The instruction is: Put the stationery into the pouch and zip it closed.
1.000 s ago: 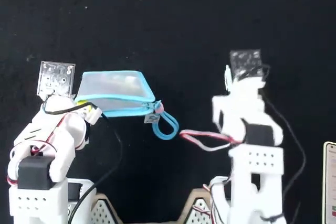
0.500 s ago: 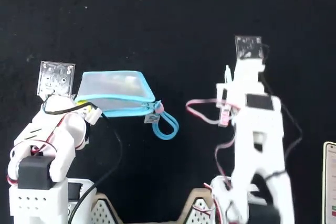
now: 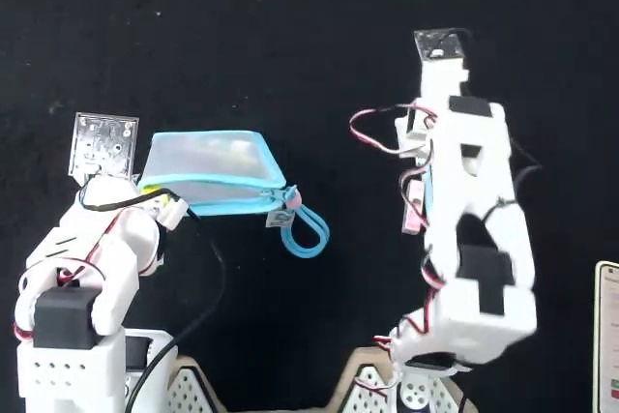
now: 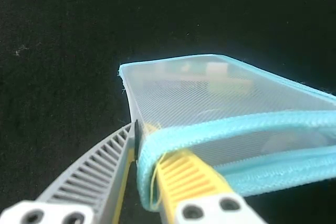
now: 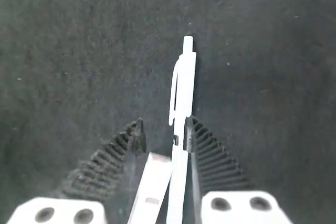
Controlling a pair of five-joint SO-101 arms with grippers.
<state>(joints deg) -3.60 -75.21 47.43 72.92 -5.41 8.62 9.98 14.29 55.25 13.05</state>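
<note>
Right end effector (image 5: 163, 124) now farther forward; pouch (image 3: 208, 166) unmoved.

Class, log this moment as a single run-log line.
left gripper: shut on pouch corner | right gripper: part open over pen | pen: not yet in pouch

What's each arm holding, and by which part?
Left gripper clamps the pouch by its blue-trimmed end. Right gripper holds nothing; a white pen lies below its part-open fingers.

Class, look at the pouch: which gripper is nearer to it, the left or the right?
Left. The left gripper is clamped on one end of the pouch, touching it. The right gripper is well apart from the pouch, beyond its other end, and holds nothing.
</note>
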